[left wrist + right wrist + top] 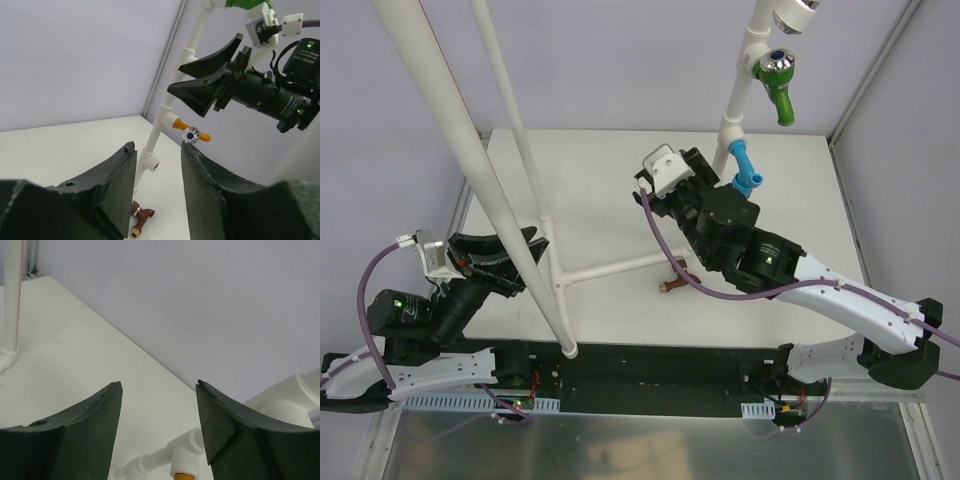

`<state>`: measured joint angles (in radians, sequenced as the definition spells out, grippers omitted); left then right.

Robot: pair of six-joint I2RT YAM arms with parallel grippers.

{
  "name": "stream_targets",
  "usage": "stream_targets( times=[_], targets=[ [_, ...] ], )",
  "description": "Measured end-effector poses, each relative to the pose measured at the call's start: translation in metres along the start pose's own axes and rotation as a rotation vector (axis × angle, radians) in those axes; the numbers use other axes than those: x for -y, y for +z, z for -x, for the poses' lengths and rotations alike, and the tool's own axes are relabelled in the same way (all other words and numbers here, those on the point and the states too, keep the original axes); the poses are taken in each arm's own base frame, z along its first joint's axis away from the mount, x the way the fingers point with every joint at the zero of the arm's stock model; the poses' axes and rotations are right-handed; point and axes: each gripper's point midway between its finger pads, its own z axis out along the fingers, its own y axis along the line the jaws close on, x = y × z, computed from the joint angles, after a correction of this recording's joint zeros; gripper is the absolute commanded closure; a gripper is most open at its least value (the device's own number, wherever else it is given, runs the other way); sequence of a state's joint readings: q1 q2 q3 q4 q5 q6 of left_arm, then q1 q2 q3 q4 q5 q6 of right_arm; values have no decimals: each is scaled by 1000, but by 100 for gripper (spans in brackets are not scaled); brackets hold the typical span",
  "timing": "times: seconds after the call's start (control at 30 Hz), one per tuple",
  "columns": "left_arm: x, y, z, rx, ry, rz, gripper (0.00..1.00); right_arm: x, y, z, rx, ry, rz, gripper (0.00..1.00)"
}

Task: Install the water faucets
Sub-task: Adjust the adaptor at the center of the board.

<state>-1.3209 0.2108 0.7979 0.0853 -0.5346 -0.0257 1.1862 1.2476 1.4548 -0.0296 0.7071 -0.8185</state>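
On the white table (600, 180), the brown faucet (140, 217) lies loose near-centre just beside the pipe frame (165, 107), probably light, stiff, slick plastic; pinch its body, not the spout, since your left hand (157, 147) and right hand (159, 384) both gape empty.

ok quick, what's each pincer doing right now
left pincer: open, holding nothing
right pincer: open, holding nothing

Black-and-white arms (850, 300) with purple cables (720, 296), dark wedge-shaped jaws.

left pincer (157, 146) and right pincer (159, 384) both hover with jaws apart, gripping nothing.
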Motion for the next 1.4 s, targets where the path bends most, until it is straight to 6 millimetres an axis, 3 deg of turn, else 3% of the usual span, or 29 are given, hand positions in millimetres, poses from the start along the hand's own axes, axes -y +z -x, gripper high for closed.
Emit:
stream_targets(
  times=[0.13,0.23,0.33,0.43,0.57,0.63,0.73,0.87,0.93,0.97,1.1,1.17,1.23,1.33,1.4],
  targets=[
    [-1,1,-12,-30,-18,13,59,-11,1,-11,-42,-11,-9,35],
    [-5,3,-27,-55,-48,52,62,-28,-14,-18,-84,109,31,36],
    [-8,5,-57,-108,-109,102,65,-50,-34,-33,-139,276,100,36],
    [-5,11,-88,-156,-187,139,66,-75,-56,-75,-247,400,149,36],
    [-3,15,-156,-311,-184,190,65,-112,-72,-138,-426,455,166,36],
    [-5,13,-180,-370,-161,213,63,-127,-78,-162,-501,455,165,36],
    [-7,14,-185,-380,-152,227,63,-143,-83,-184,-583,453,162,36],
    [-15,12,-165,-315,-163,253,62,-146,-87,-195,-640,437,129,36],
    [-21,10,-151,-274,-169,268,61,-138,-92,-182,-635,436,111,36],
    [-25,8,-140,-246,-166,277,60,-131,-95,-163,-602,442,97,36],
    [-36,2,-106,-166,-160,301,57,-99,-121,-62,-368,630,144,31],
    [-40,0,-93,-146,-142,309,57,-58,-133,-42,-313,693,110,26],
    [-44,-1,-82,-139,-106,320,57,3,-139,-27,-281,709,-8,25],
    [-46,-2,-68,-129,-74,323,57,91,-143,20,-172,799,-178,24],
    [-47,-2,-62,-123,-58,326,57,129,-147,36,-119,775,-255,25]
  ],
)
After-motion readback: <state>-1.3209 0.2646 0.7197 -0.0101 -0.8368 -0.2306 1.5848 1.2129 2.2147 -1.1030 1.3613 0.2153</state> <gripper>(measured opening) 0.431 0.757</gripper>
